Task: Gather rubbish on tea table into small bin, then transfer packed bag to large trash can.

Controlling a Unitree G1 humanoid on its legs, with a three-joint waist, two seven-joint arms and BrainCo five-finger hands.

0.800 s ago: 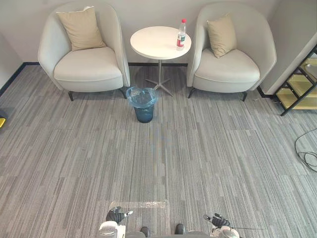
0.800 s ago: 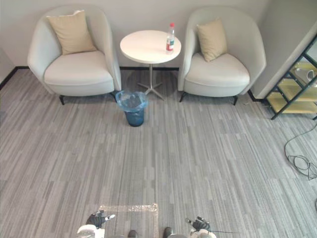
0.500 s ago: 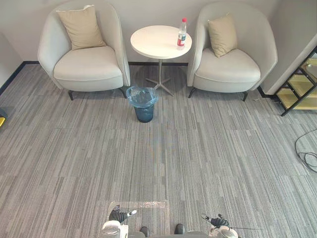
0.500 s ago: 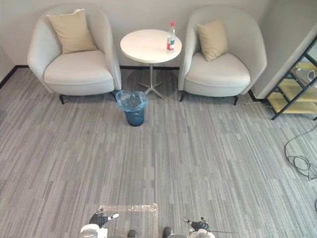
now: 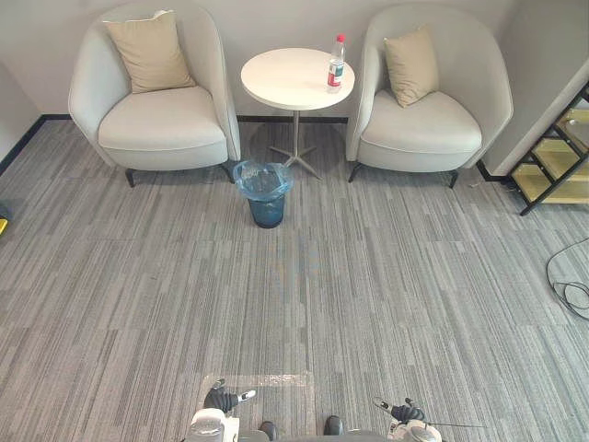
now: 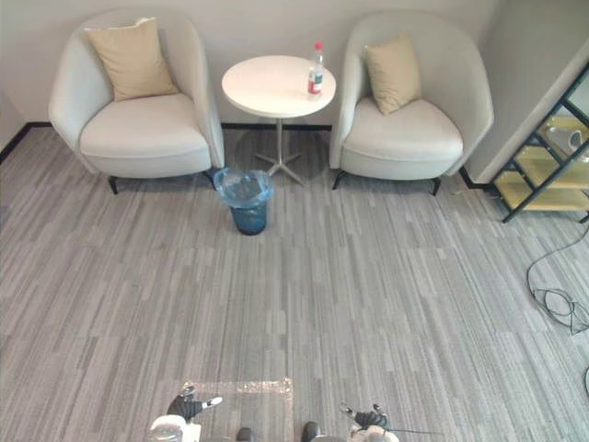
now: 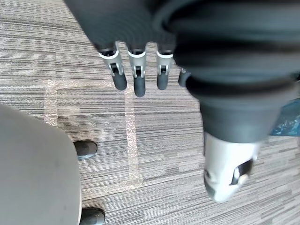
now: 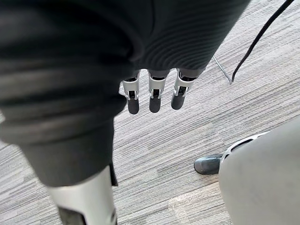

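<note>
Bottle standing on the tea table; both hands hanging empty, well apart from it.

I am seeing the bottle [image 5: 337, 63] standing upright, long axis vertical and red cap pointing up, near the right rim of the round tea table [image 5: 285, 85], close to the right armchair [image 5: 425, 129]. The left armchair [image 5: 158, 124] is flanking the table's other side. The small bin [image 5: 267, 210], lined with a blue bag [image 5: 263, 178], is sitting on the carpet [image 5: 368, 295] just before the table's foot, between my hands and the table. The left hand [image 5: 221, 399] and right hand [image 5: 402, 412] are showing at the near edge, beside a taped rectangle [image 5: 259, 378]. The wrist views are giving what the eye views are not: the left fingers [image 7: 136, 82] and right fingers [image 8: 154, 98] are hanging straight, gripping nothing.
</note>
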